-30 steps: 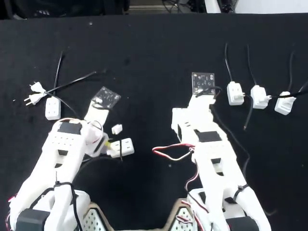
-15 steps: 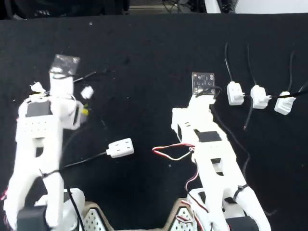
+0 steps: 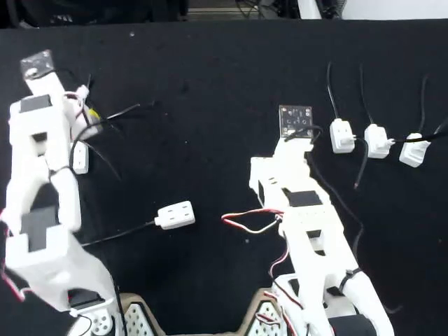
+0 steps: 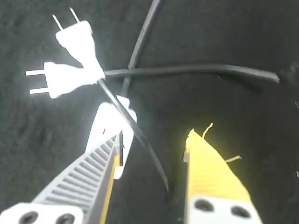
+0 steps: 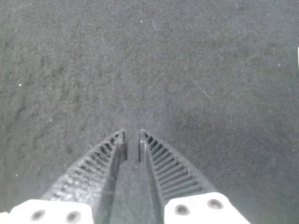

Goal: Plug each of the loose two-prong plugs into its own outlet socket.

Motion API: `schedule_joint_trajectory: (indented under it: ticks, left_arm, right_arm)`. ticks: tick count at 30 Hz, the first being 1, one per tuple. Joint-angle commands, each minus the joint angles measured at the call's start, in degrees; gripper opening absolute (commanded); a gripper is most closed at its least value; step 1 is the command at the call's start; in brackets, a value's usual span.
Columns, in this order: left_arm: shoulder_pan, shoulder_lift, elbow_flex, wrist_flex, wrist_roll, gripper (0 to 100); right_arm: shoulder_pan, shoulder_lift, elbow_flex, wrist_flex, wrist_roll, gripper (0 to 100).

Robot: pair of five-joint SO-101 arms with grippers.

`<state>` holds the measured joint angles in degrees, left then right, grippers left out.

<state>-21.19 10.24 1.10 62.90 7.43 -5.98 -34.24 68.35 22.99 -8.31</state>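
Aiming for the two loose two-prong plugs (image 4: 65,79) by the worktop's (image 3: 210,63) far left edge, we should take one by its body, clear of the crossed cords (image 4: 187,70). Our left gripper (image 4: 155,137) hangs partly open and empty just short of them; the right gripper (image 5: 131,137), nearly closed, holds nothing. A white outlet socket (image 4: 110,116) lies partly hidden under one finger.
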Motion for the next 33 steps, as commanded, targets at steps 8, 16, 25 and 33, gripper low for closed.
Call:
schedule_joint_trajectory:
  ticks: [8, 16, 25, 33]
  left_arm:
    - [-7.3, 22.5, -26.8, 1.2, 8.8, 22]
    - [-7.7, 32.6, -37.0, 1.3, 11.3, 22]
    - [-8.0, 33.3, -49.9, 14.6, 11.3, 5]
    - [-8.2, 33.4, -65.3, 27.4, 11.0, 3]
  right_arm:
    - [-6.2, -2.2, -0.4, -1.1, 0.1, 3.7]
    - [-6.4, -2.2, -0.6, -1.1, 0.1, 3.7]
    - [-6.2, -2.2, -0.7, -1.1, 0.1, 3.7]
    - [-6.2, -2.2, -0.7, -1.1, 0.1, 3.7]
